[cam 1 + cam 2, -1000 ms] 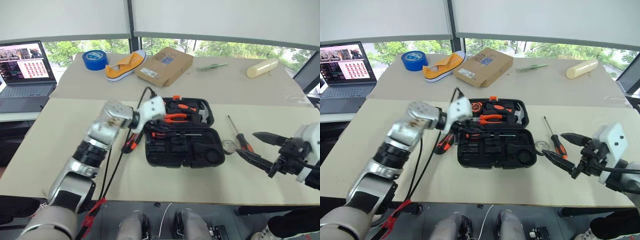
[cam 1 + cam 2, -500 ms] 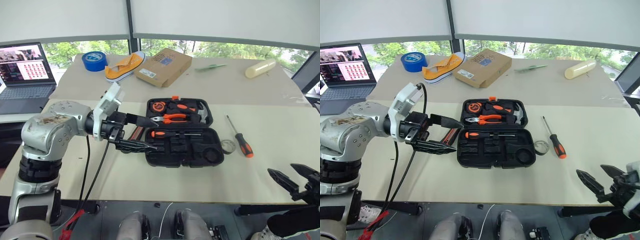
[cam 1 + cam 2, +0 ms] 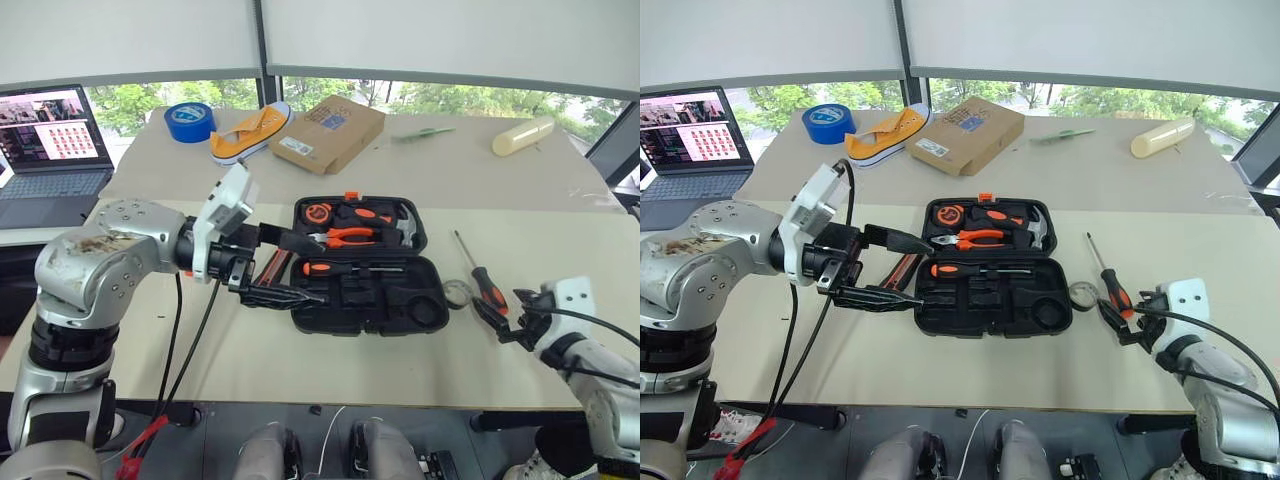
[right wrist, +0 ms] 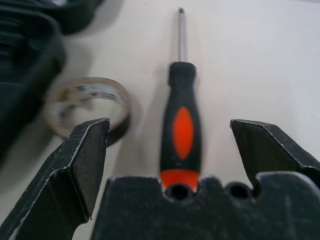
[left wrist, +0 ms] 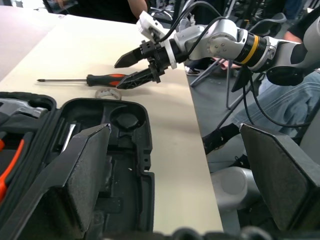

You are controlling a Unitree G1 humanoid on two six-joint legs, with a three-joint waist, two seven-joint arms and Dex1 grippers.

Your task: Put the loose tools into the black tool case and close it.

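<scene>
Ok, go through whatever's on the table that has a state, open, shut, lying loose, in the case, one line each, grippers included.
black tool case: open, lid flat.
screwdriver: loose on the table, right of the case.
small tape roll: loose, flat, beside the case.
screwdriver in the case: seated in a recess.
pliers: stowed in the lid.
left gripper: open, empty, at the case's left edge.
right gripper: open, empty, straddling the loose screwdriver's handle.
laptop: open, screen lit.

Black tool case (image 3: 367, 268) lies open; screwdriver (image 3: 482, 278) and tape roll (image 3: 457, 292) beside it.
</scene>
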